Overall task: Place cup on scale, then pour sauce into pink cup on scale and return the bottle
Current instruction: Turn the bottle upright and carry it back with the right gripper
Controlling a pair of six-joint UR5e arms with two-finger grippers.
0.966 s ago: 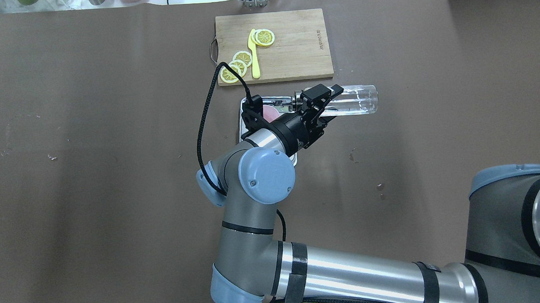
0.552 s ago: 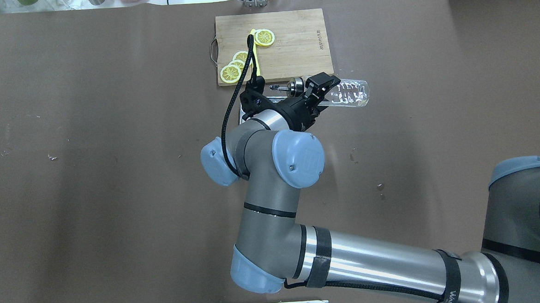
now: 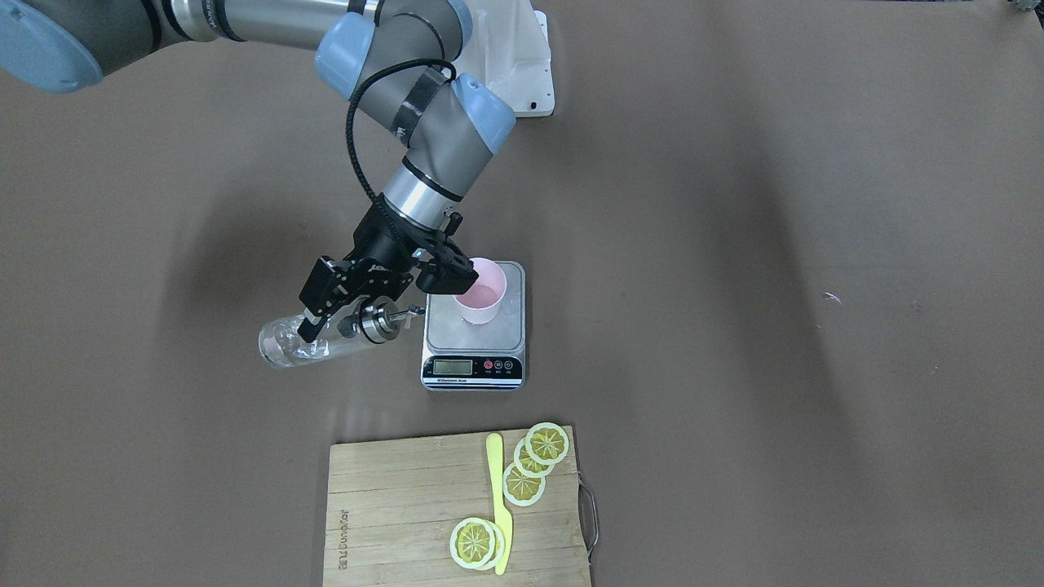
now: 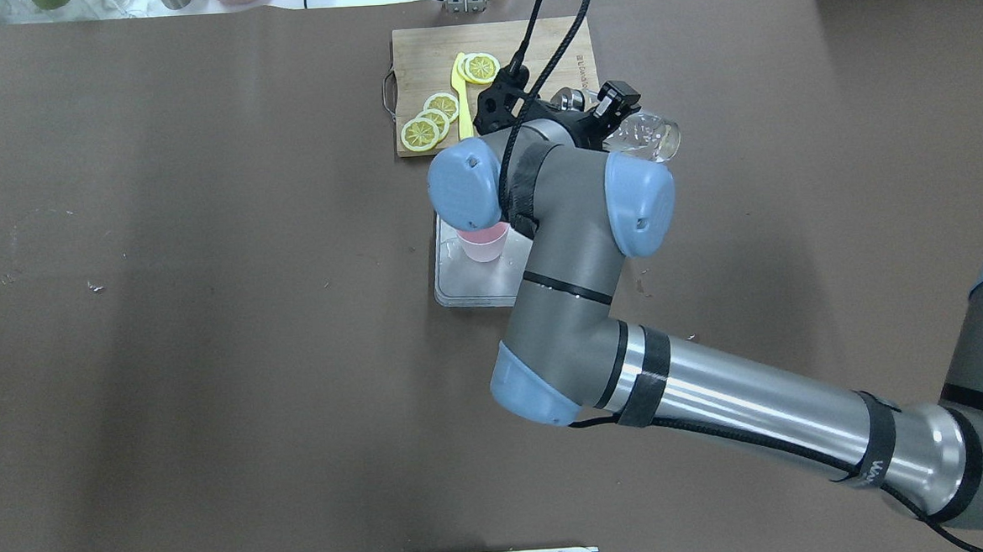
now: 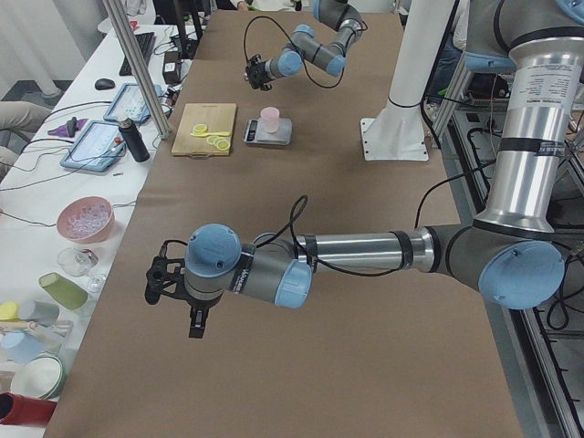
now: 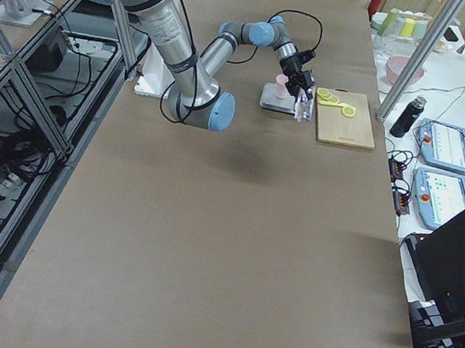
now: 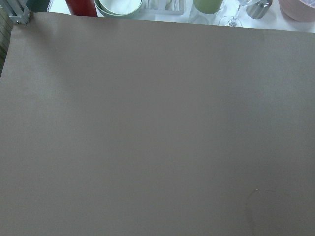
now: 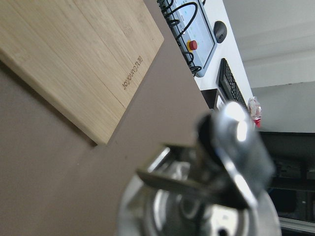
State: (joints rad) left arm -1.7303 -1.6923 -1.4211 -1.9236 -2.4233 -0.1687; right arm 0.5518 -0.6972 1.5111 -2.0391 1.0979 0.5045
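The pale pink cup [image 3: 479, 297] stands upright on the scale [image 3: 473, 342]; in the overhead view the cup [image 4: 483, 241] sits on the scale's platform [image 4: 471, 287], partly under my right arm. My right gripper [image 3: 334, 303] is shut on the clear glass bottle [image 3: 294, 342], held tilted in the air beside the scale, its silver spout cap [image 3: 377, 320] pointing toward the cup but short of it. Overhead, the bottle [image 4: 651, 135] hangs by the cutting board's right corner. The cap [image 8: 236, 147] fills the lower middle of the right wrist view. My left gripper [image 5: 173, 306] hovers far away; it is open and empty.
A wooden cutting board [image 4: 531, 72] lies behind the scale with lemon slices [image 4: 429, 124] and a yellow knife [image 4: 463, 101]. It also shows in the front-facing view [image 3: 400, 505]. Cups and bowls stand beyond the table's far edge [image 7: 118, 5].
My right arm has tilted the bottle from its flat pouring pose over the cup and carried it back and to the right. The cup now shows uncovered on the scale.
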